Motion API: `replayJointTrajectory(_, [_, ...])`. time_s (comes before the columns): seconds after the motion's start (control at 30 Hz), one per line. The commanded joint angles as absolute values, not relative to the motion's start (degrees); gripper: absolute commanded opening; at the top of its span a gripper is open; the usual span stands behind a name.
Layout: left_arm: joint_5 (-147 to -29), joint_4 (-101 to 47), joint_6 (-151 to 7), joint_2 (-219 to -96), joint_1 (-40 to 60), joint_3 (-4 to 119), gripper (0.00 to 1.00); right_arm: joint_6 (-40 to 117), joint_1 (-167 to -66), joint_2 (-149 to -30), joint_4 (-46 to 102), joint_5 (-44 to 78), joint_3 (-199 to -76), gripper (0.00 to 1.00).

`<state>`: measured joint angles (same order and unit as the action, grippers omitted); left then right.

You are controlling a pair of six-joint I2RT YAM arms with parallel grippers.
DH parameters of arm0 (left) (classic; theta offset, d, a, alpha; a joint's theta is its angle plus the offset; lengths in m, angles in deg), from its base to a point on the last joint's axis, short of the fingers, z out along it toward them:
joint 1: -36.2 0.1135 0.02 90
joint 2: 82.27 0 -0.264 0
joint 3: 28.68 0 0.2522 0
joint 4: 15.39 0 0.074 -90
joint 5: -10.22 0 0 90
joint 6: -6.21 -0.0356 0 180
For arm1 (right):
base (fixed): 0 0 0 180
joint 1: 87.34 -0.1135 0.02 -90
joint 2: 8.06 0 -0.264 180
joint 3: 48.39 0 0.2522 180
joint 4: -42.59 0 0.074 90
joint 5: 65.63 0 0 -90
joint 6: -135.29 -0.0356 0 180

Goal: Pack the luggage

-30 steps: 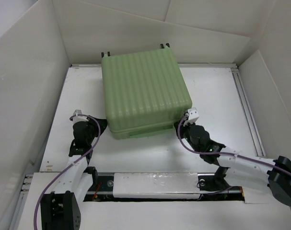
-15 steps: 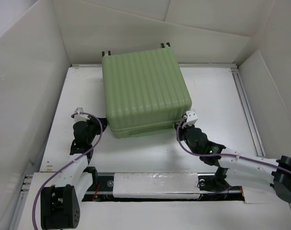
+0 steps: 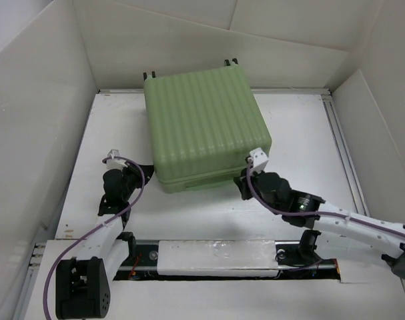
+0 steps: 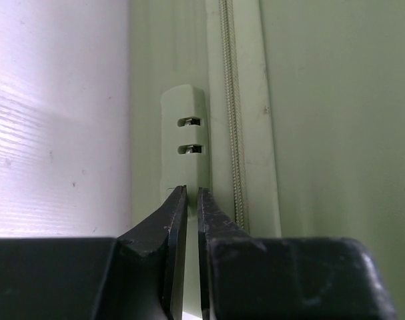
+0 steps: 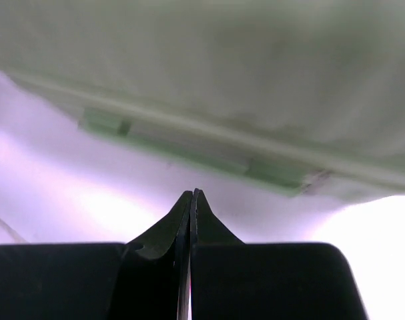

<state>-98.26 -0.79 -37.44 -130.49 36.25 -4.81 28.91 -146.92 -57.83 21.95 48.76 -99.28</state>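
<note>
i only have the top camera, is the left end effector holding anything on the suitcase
Observer: In the left wrist view the left end effector is closed to a thin slit, its tips at the lower end of a small slotted tab on the suitcase. I cannot tell whether it pinches the tab.
Operator: whats next to that tab
Observer: A zipper runs right alongside it, teeth meshed along the stretch in view.
Operator: and the right one
Observer: The right end effector is fully closed on nothing. It points at a long flat handle on the suitcase's side and stops short of it.
</note>
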Motion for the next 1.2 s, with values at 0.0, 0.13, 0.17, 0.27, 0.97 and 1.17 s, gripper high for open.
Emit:
replayJointTrajectory(0.0, [-106.4, 3.2, -36.3, -129.6, 34.2, -5.4, 0.00, 24.5, -150.9, -61.8, 20.9, 51.1, -98.5, 0.00])
replayJointTrajectory(0.13, [-105.2, -0.8, -38.3, -127.3, 34.2, -4.8, 0.00, 19.7, -151.8, -58.2, 18.6, 59.6, -94.7, 0.17])
replayJointTrajectory(0.17, [-105.2, -1.5, -38.3, -127.3, 34.2, -4.8, 0.00, 19.0, -151.8, -56.9, 18.5, 60.3, -93.6, 0.24])
replayJointTrajectory(0.27, [-105.2, -1.5, -38.3, -127.3, 34.2, -4.3, 0.00, 19.0, -148.9, -53.4, 19.2, 59.8, -90.2, 0.45])
replayJointTrajectory(0.97, [-104.6, -4.7, -40.1, -125.4, 34.2, -3.2, 0.00, 40.1, -122.5, -60.5, 43.2, 20.8, -87.7, 0.46])
replayJointTrajectory(1.17, [-104.7, -4.7, -40.1, -125.4, 34.2, -3.2, 0.00, 38.0, -122.0, -63.2, 49.1, 21.4, -85.5, 0.37])
